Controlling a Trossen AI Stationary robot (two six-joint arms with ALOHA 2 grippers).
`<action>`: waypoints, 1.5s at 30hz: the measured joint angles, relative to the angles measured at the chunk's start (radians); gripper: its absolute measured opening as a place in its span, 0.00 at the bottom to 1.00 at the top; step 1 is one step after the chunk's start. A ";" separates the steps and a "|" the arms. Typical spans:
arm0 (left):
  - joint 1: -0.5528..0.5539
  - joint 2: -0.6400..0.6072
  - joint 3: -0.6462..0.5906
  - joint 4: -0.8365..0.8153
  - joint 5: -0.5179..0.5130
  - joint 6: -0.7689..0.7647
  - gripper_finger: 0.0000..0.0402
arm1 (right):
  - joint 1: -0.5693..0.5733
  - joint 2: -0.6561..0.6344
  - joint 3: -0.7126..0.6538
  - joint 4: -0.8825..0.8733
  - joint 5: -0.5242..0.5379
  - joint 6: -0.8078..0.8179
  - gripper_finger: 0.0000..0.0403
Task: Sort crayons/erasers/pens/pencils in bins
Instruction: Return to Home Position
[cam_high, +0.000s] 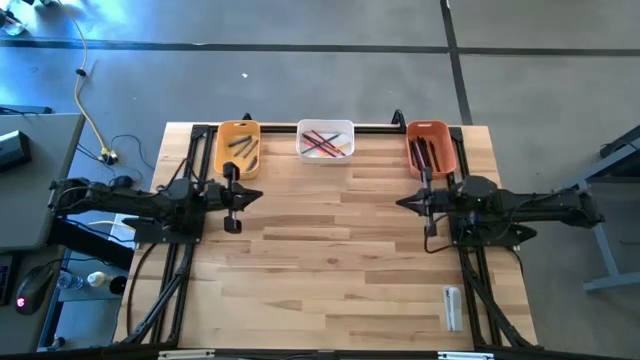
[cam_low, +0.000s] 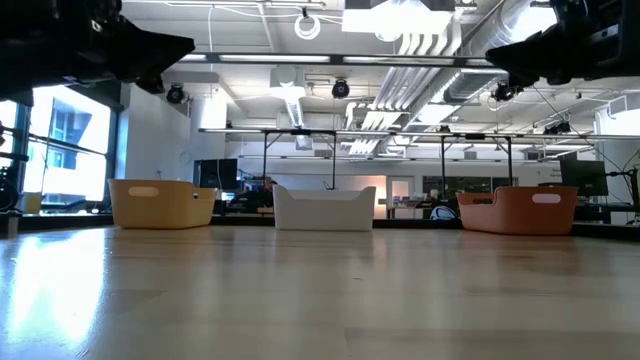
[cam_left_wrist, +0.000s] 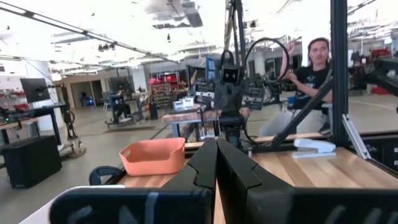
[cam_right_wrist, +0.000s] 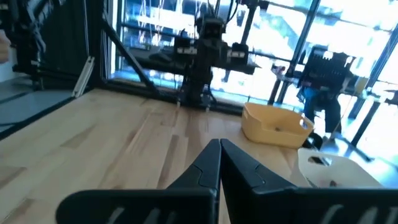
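Along the far edge of the desk (cam_high: 330, 250), in a row and apart from one another: yellow bin (cam_high: 240, 125) on the left, white bin (cam_high: 325, 124) in the middle, red bin (cam_high: 428, 125) on the right. In the yellow bin, a few dark pens (cam_high: 241, 146) lying loose. In the white bin, pencils (cam_high: 324, 143) in red, pink and green, crossed over each other. In the red bin, more dark pens, with something reddish beside them, too small to tell.

Left arm (cam_high: 150, 200) stretched in from the left side, raised off the desk, its end near the front of the yellow bin. Left jaws pressed together tip to tip, pinching nothing, pointing level across the desk toward the right arm (cam_high: 520, 205). Right arm stretched in from the right side, its end near the front of the red bin. Right jaws likewise pressed together, pinching nothing, pointing back at the left arm.

From desk height, both arms just dark shapes at the upper corners, well above the three bins.

Near the front right corner of the desk, a whitish oblong item (cam_high: 452, 307), well apart from bins and arms. Beyond the right side of the desk, a person (cam_left_wrist: 314, 68) in a dark top
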 joint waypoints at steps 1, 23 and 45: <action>0.000 -0.022 -0.004 -0.018 0.000 0.000 0.00 | 0.000 -0.018 -0.020 0.017 -0.001 0.000 0.00; 0.000 -0.486 -0.004 -0.468 -0.040 0.013 0.00 | -0.144 -0.344 -0.170 0.006 0.042 0.065 0.00; 0.002 -0.622 0.007 -0.761 -0.119 -0.079 0.00 | -0.170 -0.342 -0.170 -0.069 0.375 0.079 0.00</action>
